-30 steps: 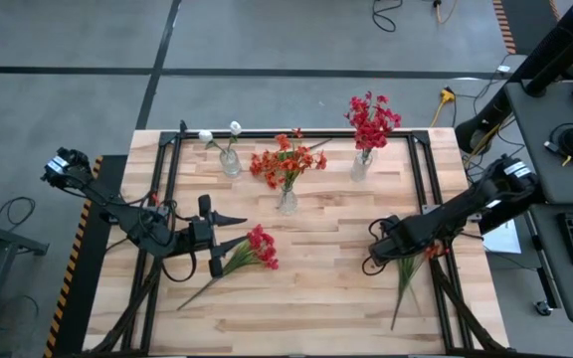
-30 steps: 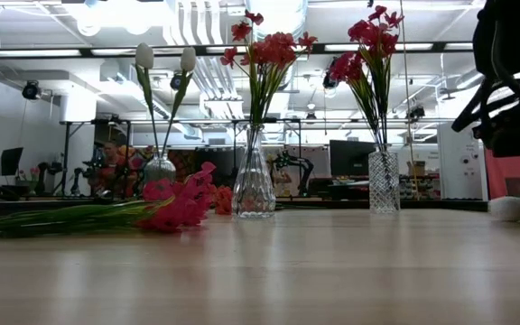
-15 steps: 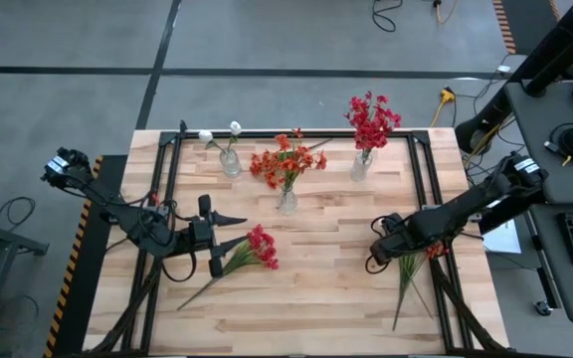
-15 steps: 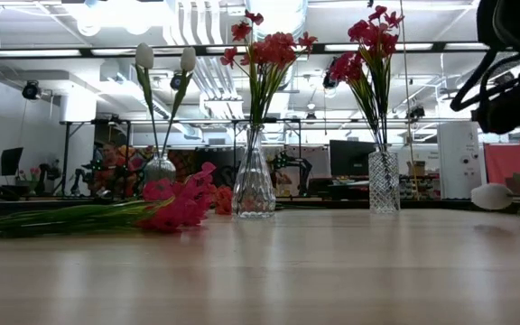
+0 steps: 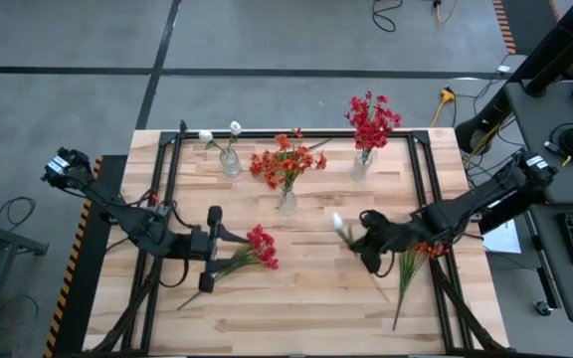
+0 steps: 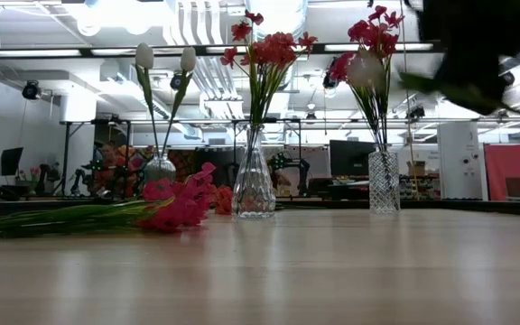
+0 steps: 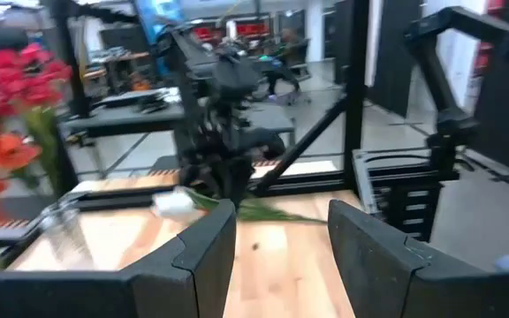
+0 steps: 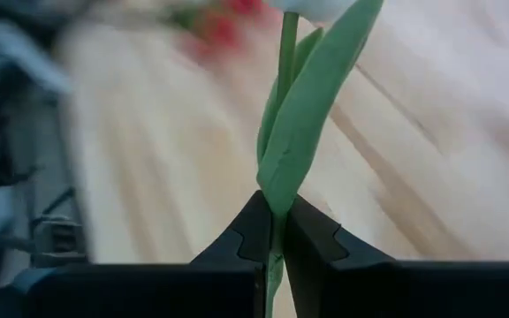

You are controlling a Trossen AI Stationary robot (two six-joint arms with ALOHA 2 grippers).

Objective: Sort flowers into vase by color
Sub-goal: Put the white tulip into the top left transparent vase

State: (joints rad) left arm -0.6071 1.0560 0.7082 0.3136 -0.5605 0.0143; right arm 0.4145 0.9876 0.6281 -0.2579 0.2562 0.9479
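My right gripper (image 5: 359,239) is right of the table's middle, shut on a white flower whose bloom (image 5: 337,223) points toward the left edge. The low view shows that bloom (image 6: 366,70) high above the table, in front of the gripper (image 6: 450,81). My left gripper (image 5: 229,242) is open and level beside a crimson-red spray (image 5: 257,247) that lies flat on the table. Along the far side stand three glass vases: white blooms (image 5: 229,159), orange blooms (image 5: 286,199) and red blooms (image 5: 362,164). Another spray (image 5: 408,273) lies under the right arm. My right gripper pinches the white flower's green stem (image 8: 273,212) between its two fingers, just behind a long leaf (image 8: 312,115). The fingers slant down from the table's right side. The flower is lifted clear and sticks out past the fingertips, bloom (image 8: 316,7) foremost.
Black frame rails (image 5: 172,189) run along the table's left and right sides. Bare wood lies between the two grippers and along the near edge. The left wrist view looks across the table at the right arm (image 7: 224,97) and the white bloom (image 7: 173,204).
My right gripper has risen from the table's right side with the white flower and moved toward the table's middle. The flower is now lifted clear, and its bloom has climbed high in the low view. My left gripper has shifted slightly toward the red spray.
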